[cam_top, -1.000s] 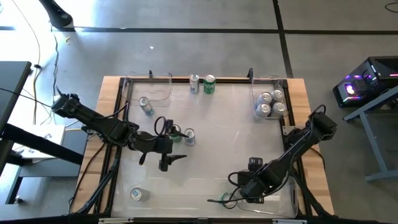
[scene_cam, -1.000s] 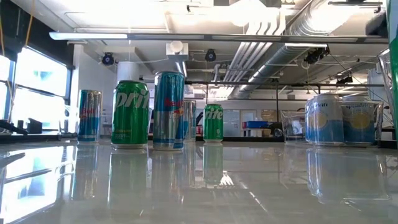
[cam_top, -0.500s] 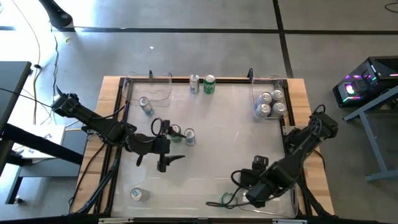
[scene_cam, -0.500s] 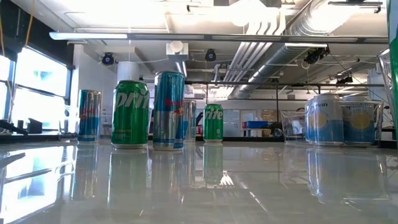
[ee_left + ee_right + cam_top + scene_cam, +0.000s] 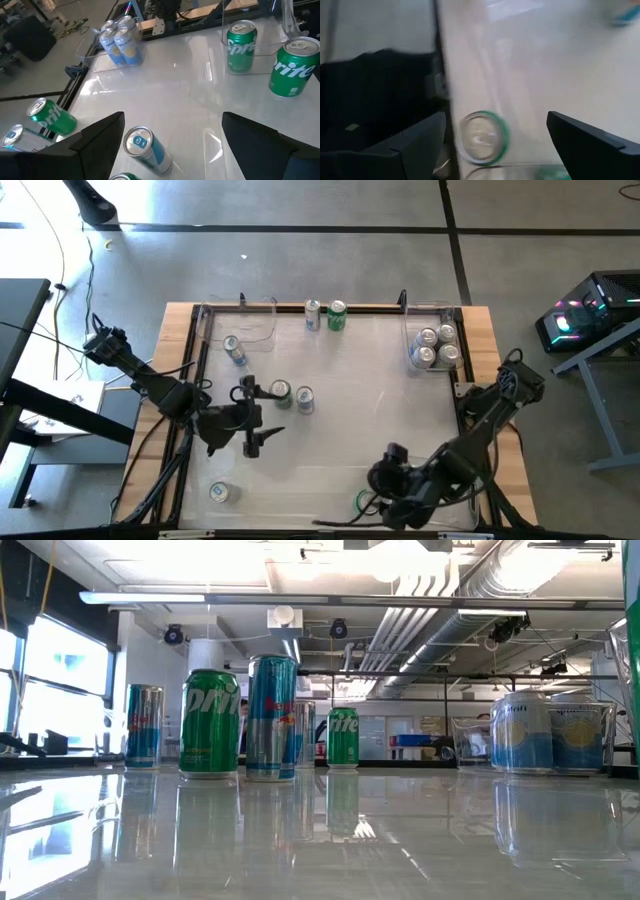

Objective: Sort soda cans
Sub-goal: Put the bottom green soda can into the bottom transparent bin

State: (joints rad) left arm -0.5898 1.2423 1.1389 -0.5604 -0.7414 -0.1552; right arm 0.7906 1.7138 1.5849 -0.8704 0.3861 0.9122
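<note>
Soda cans stand about the table. A green can (image 5: pixel 281 393) and a blue can (image 5: pixel 304 399) stand mid-table, and also show in the low view as the green can (image 5: pixel 209 723) and the blue can (image 5: pixel 271 718). My left gripper (image 5: pixel 258 415) hangs open just left of them, above the table. In its wrist view the blue can (image 5: pixel 145 147) lies between and beyond the left gripper's (image 5: pixel 172 125) fingers. Near the table's near right corner my right gripper (image 5: pixel 385 478) is open, raised over a green can (image 5: pixel 482 137) standing upright, also seen from above as the green can (image 5: pixel 362 500).
A clear bin (image 5: pixel 412 330) at the far right holds several silver-white cans (image 5: pixel 435 345). A silver can (image 5: pixel 313 313) and a green can (image 5: pixel 337 314) stand at the far edge. A blue can (image 5: pixel 232 348) stands far left and another can (image 5: pixel 219 493) near left. Two green cans (image 5: pixel 241 45) stand by a clear bin wall (image 5: pixel 260 47).
My right gripper has risen and tipped, drifting toward the near edge and the table's left, and stays open; the green can beneath it stays put. My left gripper has drawn back toward the table's left edge, away from the two mid-table cans, turning a little.
</note>
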